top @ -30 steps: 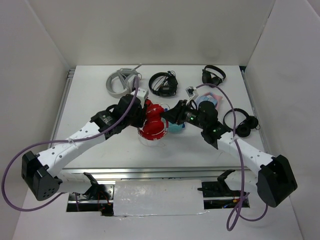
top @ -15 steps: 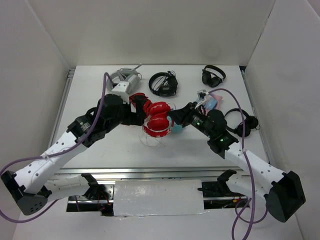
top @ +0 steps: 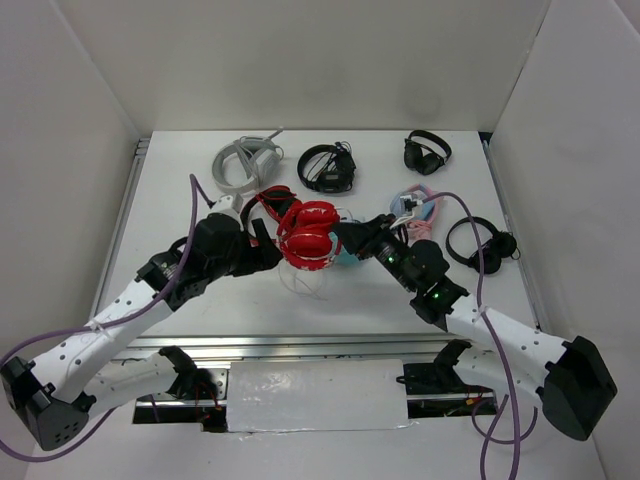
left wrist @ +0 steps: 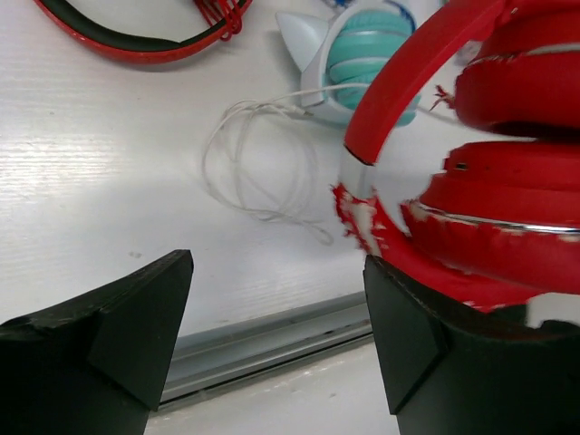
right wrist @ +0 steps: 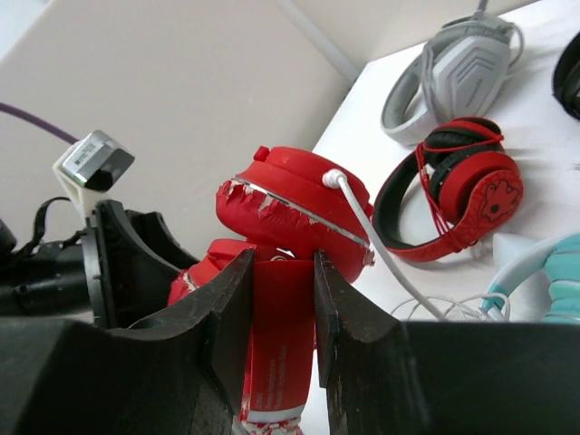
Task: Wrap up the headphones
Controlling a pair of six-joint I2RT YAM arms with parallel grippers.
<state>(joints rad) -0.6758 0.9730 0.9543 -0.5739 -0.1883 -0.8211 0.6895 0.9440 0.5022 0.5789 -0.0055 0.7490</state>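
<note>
Above the white table [top: 160, 208], right tool [right wrist: 276, 285] clamps the headphones [top: 308, 236]; left tool [left wrist: 277, 272] gapes beside.

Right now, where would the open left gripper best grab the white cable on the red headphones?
Probably the stretch of cable hanging free below its plug on the earcup, approached level from the left, with the left gripper straddling it. There it is clear on both sides; the loops lie flat on the table, hard to pinch.
</note>
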